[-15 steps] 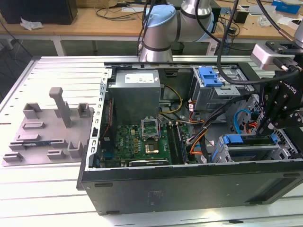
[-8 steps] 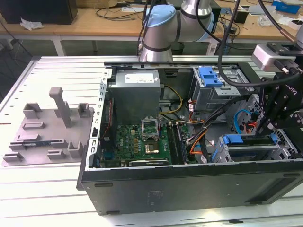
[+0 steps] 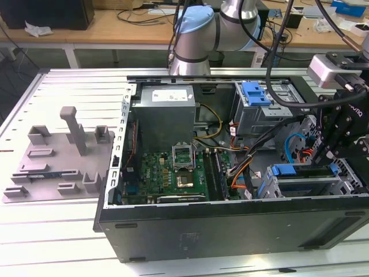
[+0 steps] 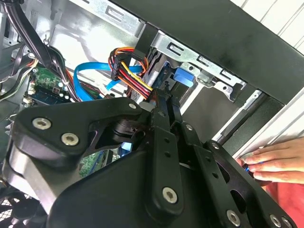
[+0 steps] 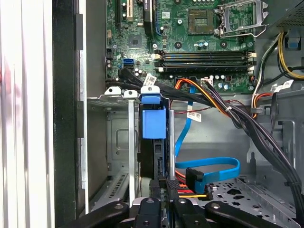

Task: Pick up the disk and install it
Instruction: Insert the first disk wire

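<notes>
The disk (image 5: 159, 159) stands edge-on in a slot of the metal drive bay (image 5: 118, 142) at the case's front corner. Its blue carrier tab (image 5: 154, 122) shows at the far end. My gripper (image 5: 162, 190) is shut on the disk's near edge, with a black finger (image 5: 151, 186) on each side. In the second wrist view the fingers (image 4: 161, 118) run down to the blue carrier (image 4: 183, 77) in the bay. In the exterior view the gripper (image 3: 330, 158) hangs over the disk's blue carrier (image 3: 285, 170) at the case's right end.
A person's hand (image 4: 276, 160) is over the white table beside the case. Power leads (image 5: 183, 187) and a blue data cable (image 5: 209, 166) lie next to the slot. A blue bracket (image 3: 256, 92) tops the grey cage. The motherboard (image 3: 173, 173) and the grey fixture (image 3: 57, 156) lie towards the exterior view's left.
</notes>
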Action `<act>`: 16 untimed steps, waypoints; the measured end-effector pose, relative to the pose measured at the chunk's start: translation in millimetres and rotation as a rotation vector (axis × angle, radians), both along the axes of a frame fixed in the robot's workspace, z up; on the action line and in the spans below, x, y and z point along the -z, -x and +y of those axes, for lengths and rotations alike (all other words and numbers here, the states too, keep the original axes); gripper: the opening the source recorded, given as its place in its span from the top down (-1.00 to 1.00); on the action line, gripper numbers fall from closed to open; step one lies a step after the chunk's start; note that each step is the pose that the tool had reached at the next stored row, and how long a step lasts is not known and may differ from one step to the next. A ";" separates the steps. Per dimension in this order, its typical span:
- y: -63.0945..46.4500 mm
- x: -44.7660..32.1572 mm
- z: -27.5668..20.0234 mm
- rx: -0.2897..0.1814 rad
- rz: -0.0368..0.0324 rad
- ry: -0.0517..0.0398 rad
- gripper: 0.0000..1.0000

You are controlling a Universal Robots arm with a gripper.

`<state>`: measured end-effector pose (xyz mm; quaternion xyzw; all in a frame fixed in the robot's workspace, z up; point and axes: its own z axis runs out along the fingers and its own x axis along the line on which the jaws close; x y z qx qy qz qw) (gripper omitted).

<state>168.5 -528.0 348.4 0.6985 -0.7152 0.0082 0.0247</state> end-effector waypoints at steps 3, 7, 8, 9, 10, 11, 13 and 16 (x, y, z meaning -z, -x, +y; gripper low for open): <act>0.0 0.0 0.0 0.000 0.0000 -0.0001 0.67; -0.1 0.0 0.2 0.000 0.0000 -0.0002 0.67; -0.4 0.0 0.5 0.000 0.0000 -0.0002 0.67; -0.8 0.1 0.7 -0.001 0.0000 -0.0002 0.67; -0.9 0.2 0.8 -0.001 0.0000 -0.0003 0.67; -0.9 0.3 0.9 -0.001 0.0000 -0.0003 0.67; -1.0 0.8 1.0 -0.001 0.0000 -0.0001 0.67; -1.0 2.0 0.9 -0.001 0.0000 -0.0002 0.67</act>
